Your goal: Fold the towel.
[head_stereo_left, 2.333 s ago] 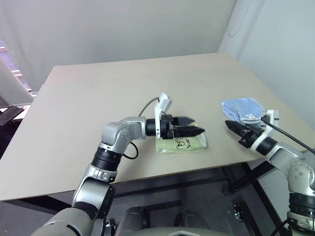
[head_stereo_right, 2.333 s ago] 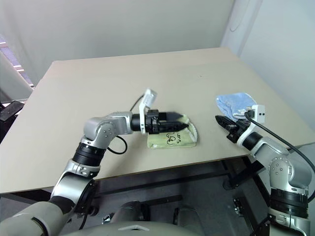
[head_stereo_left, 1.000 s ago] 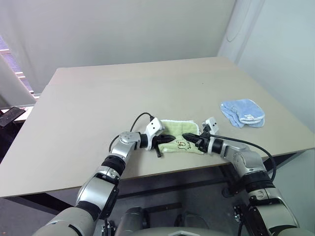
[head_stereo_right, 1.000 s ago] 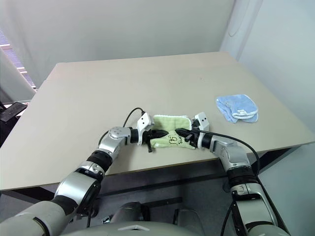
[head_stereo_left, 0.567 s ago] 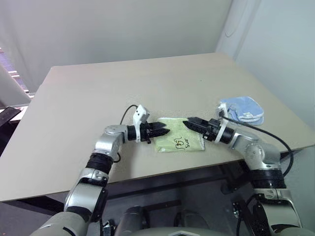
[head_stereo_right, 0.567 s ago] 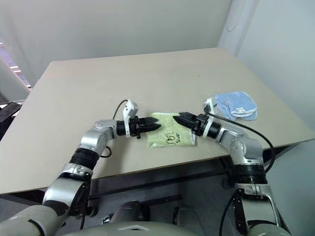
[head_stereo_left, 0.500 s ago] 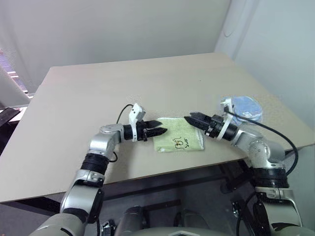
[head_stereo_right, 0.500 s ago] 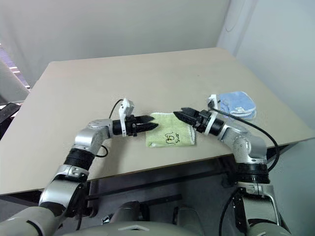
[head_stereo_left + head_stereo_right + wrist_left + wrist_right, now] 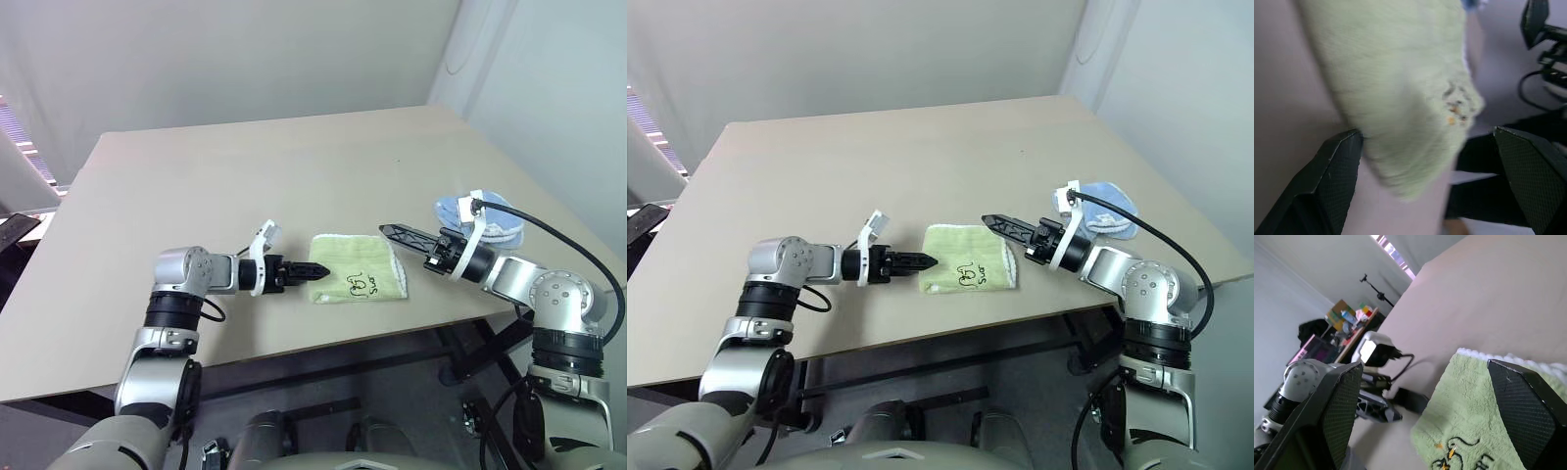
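Observation:
The light green towel [image 9: 358, 279] lies folded in a small rectangle near the table's front edge, its dark cartoon mark facing up and white edging along its right side. My left gripper [image 9: 318, 272] hovers just off the towel's left edge, pointing at it, open and empty. In the left wrist view its fingers [image 9: 1327, 186] stand wide apart with the towel [image 9: 1400, 88] ahead of them. My right gripper [image 9: 392, 231] hangs above the towel's far right corner, open and holding nothing. Its fingers [image 9: 1528, 406] are spread in the right wrist view.
A smaller light blue cloth [image 9: 500, 217] lies crumpled at the table's right side, partly behind my right wrist. The beige table [image 9: 245, 176] stretches bare to the back and left. Its front edge runs close below the towel.
The right gripper was shut near the blue cloth and now stands open. The left has drawn back to the left. The right has lifted and moved left toward the towel. The towel stays folded.

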`<state>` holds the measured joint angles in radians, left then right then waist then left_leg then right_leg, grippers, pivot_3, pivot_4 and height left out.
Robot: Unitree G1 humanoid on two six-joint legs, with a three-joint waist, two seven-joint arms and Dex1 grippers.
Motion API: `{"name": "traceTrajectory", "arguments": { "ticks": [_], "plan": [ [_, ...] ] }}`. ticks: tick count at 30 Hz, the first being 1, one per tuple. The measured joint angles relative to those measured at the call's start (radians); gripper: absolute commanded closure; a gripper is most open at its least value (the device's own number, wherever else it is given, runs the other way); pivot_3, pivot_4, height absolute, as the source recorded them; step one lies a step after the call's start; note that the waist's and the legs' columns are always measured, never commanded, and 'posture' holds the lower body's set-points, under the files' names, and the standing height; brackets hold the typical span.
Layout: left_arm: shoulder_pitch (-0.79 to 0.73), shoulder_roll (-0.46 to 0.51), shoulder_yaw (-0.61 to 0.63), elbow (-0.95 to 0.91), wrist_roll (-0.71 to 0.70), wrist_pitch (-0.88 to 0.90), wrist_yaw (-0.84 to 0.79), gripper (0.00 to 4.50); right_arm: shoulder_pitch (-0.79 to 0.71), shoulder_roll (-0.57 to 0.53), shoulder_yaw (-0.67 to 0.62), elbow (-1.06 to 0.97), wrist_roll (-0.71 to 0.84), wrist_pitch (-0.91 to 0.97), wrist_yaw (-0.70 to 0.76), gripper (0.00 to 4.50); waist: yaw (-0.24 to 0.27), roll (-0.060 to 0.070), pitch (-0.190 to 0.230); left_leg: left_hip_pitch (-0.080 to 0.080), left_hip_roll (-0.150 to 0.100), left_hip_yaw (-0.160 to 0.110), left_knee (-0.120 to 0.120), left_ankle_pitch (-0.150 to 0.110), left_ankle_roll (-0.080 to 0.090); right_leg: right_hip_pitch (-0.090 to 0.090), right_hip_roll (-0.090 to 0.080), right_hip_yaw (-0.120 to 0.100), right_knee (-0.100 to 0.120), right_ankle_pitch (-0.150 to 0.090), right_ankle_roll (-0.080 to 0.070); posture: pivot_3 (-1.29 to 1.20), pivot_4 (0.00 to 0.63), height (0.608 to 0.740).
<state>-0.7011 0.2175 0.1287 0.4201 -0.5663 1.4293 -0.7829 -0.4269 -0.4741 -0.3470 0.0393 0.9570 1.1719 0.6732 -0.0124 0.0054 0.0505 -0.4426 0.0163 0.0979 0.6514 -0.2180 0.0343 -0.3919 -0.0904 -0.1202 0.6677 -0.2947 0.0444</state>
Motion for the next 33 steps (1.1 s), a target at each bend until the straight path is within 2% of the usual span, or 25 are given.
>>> {"name": "traceTrajectory", "arguments": {
  "ticks": [5, 10, 20, 25, 32, 33],
  "plan": [
    [-0.03, -0.058, 0.092, 0.086, -0.014, 0.058, 0.091, 0.02, 0.034, -0.042, -0.018, -0.018, 0.012, 0.02, -0.008, 0.27, 0.001, 0.0, 0.0, 0.0, 0.0, 0.0, 0.0, 0.0, 0.0, 0.0, 0.0, 0.0, 0.0, 0.0, 0.0, 0.0, 0.0, 0.724],
    [-0.044, -0.086, 0.128, 0.111, -0.015, 0.078, 0.153, 0.02, 0.048, -0.074, -0.048, -0.034, 0.032, 0.03, -0.018, 0.27, 0.003, 0.0, 0.0, 0.0, 0.0, 0.0, 0.0, 0.0, 0.0, 0.0, 0.0, 0.0, 0.0, 0.0, 0.0, 0.0, 0.0, 0.724],
    [-0.049, -0.07, 0.169, 0.116, -0.039, 0.123, 0.205, 0.02, 0.093, -0.078, -0.063, -0.047, 0.049, 0.033, -0.054, 0.27, -0.001, 0.0, 0.0, 0.0, 0.0, 0.0, 0.0, 0.0, -0.001, 0.0, 0.0, 0.0, 0.0, 0.0, 0.0, 0.0, 0.0, 0.724],
    [-0.064, -0.107, 0.176, 0.16, -0.041, 0.092, 0.216, 0.02, 0.094, -0.073, -0.069, -0.046, 0.049, 0.013, -0.084, 0.27, 0.004, 0.0, 0.0, 0.001, 0.0, 0.0, 0.0, -0.001, -0.002, 0.001, 0.0, 0.0, -0.001, 0.0, -0.001, 0.0, 0.0, 0.724],
    [-0.099, -0.189, 0.173, 0.247, -0.033, -0.001, 0.224, 0.02, 0.091, -0.063, -0.095, -0.046, 0.05, -0.001, -0.122, 0.27, 0.041, 0.001, 0.0, 0.0, -0.005, 0.001, 0.001, -0.002, -0.002, 0.0, -0.007, -0.001, -0.006, 0.001, 0.002, 0.0, 0.0, 0.724],
    [-0.104, -0.2, 0.166, 0.258, -0.031, -0.012, 0.224, 0.4, 0.091, -0.063, -0.1, -0.045, 0.051, -0.001, -0.126, 0.27, 0.047, 0.001, 0.0, 0.0, -0.006, 0.001, 0.001, -0.003, -0.002, 0.0, -0.007, -0.001, -0.007, 0.002, 0.003, 0.0, 0.0, 0.724]
  ]
}}
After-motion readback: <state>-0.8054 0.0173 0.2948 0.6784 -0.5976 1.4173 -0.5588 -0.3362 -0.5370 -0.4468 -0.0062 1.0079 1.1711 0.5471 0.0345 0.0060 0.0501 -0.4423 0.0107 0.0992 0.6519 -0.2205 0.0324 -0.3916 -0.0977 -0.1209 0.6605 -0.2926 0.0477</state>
